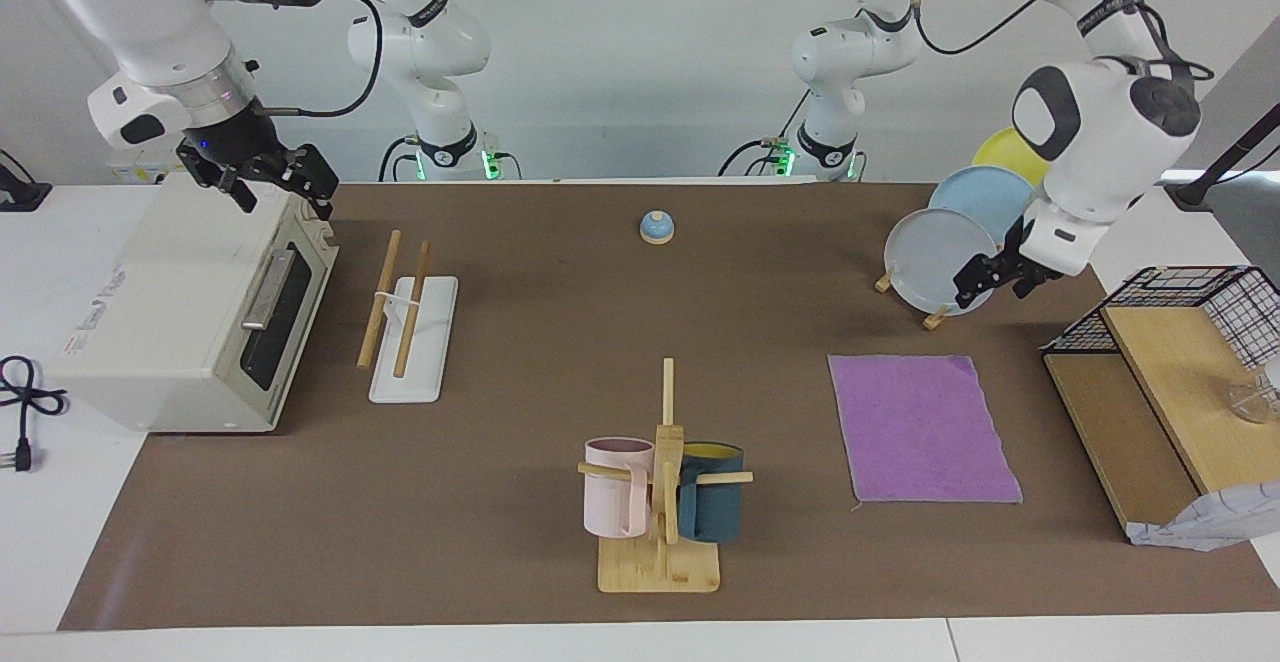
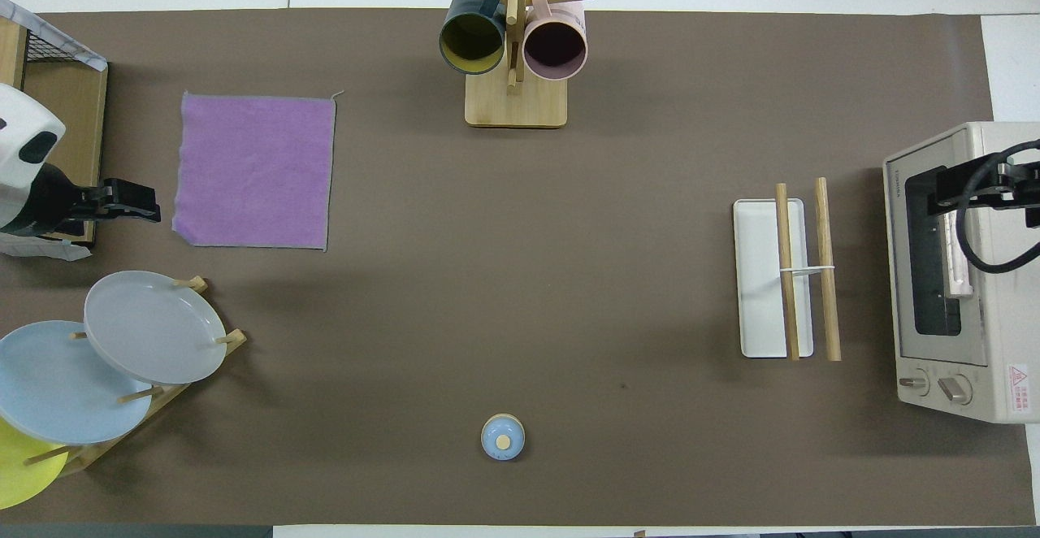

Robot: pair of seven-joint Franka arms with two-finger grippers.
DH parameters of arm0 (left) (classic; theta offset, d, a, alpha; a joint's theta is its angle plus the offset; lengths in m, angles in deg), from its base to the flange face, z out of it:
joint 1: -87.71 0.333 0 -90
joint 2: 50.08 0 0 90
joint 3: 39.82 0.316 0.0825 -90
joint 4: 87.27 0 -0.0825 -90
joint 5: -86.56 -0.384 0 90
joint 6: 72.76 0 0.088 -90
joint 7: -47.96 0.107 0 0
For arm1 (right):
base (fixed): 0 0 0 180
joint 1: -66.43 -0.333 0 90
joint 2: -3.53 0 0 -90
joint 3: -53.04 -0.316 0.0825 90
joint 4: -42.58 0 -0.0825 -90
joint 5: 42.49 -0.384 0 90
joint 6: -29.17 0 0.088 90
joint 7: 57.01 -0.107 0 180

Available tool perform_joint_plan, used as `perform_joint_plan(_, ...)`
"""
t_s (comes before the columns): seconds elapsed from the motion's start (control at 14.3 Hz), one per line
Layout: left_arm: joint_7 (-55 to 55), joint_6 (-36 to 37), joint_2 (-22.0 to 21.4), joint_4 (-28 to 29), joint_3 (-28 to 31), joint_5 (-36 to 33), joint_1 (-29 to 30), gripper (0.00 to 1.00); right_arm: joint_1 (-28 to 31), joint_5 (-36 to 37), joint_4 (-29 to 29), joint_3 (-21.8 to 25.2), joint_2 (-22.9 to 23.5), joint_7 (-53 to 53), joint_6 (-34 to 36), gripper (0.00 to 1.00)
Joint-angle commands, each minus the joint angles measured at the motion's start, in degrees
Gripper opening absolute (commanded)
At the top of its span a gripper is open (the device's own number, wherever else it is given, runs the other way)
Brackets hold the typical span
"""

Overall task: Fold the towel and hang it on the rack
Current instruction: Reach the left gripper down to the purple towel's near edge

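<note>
Lying flat just below the left gripper, whose fingers are open, the towel warrants a clean edge pinch.

A plain white wall rises at the robots' end of a white bench that is covered almost wholly by a flat brown mat, evenly lit with soft shadows, and a black power cable lies on the bare white edge.
</note>
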Motion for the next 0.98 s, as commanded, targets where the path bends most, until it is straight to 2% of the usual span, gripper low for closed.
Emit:
perform_joint_plan(0.0,1.5,-6.6,6.7,0.1,-0.4,2.4,2.2,1.0,0.4,0.1,1.1,-0.3,-0.9,1.1,-0.1,1.0)
perform_joint_plan(0.21,1.5,-11.1,11.8,-0.2,-0.4,5.6,3.7,0.96,0.4,0.1,1.1,-0.3,-0.9,1.1,0.0,1.0)
perform_joint_plan(0.42,1.5,-10.9,12.4,-0.4,-0.4,6.3,4.5,0.86,0.4,0.1,1.1,-0.3,-0.9,1.1,0.0,1.0)
perform_joint_plan(0.56,1.5,-10.6,12.5,-0.4,-0.5,7.3,4.6,0.69,0.4,0.1,1.1,-0.3,-0.9,1.1,0.0,1.0)
perform_joint_plan(0.63,1.5,-10.6,12.4,-0.4,-0.5,7.5,4.6,0.67,0.4,0.1,1.1,-0.3,-0.9,1.1,0.0,1.0)
perform_joint_plan(0.77,1.5,-10.4,12.4,-0.2,-0.5,7.5,5.4,0.56,0.4,0.1,1.1,-0.3,-0.9,1.1,0.0,1.0)
perform_joint_plan(0.91,1.5,-10.1,12.4,-0.1,-0.5,7.5,5.5,0.4,0.4,0.1,1.1,-0.3,-0.9,1.1,0.0,1.0)
